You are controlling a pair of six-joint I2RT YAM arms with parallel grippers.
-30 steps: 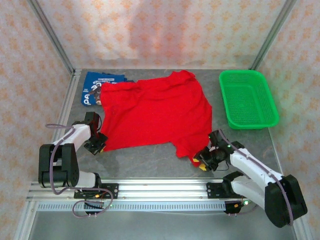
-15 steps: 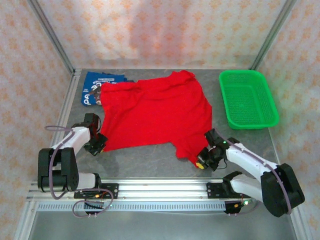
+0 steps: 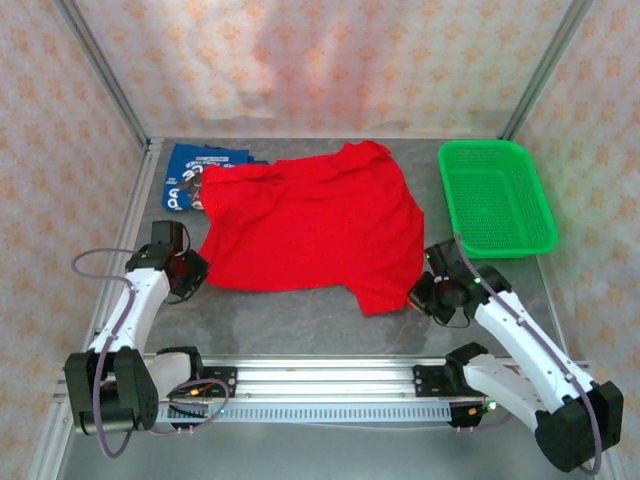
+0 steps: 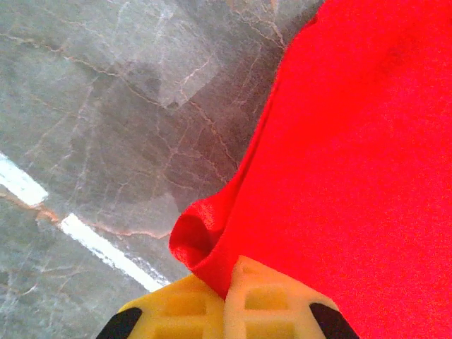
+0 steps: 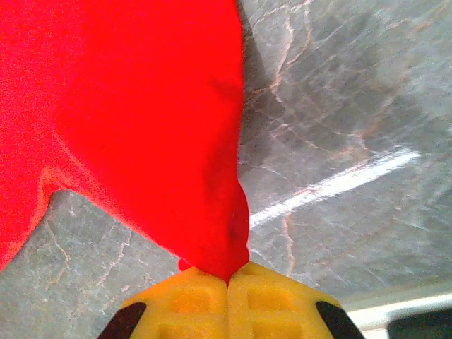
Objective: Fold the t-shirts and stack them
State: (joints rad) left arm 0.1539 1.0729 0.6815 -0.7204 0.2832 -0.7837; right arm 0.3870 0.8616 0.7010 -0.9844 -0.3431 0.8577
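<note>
The red t-shirt [image 3: 310, 225] lies spread over the middle of the grey table, plain side up. My left gripper [image 3: 190, 270] is shut on its near-left corner, and the cloth bunches between the yellow fingers [image 4: 272, 300] of that gripper [image 4: 229, 282]. At the near-right corner my right gripper [image 3: 422, 293] is shut on the hem. There, red cloth [image 5: 141, 106] hangs from the pinch of the gripper [image 5: 227, 277]. The blue t-shirt [image 3: 188, 172] with white lettering lies folded at the back left, its right side under the red one [image 4: 353, 141].
A green mesh basket [image 3: 505, 248] stands at the back right, close beside the red shirt's right edge. A metal rail [image 3: 320, 375] with both arm bases runs along the near edge. Patterned walls close in the table on three sides.
The right gripper has closed on the red shirt's near-right corner. Both grippers have moved away from the rail, and the shirt's near corners have come up off the table with them.
</note>
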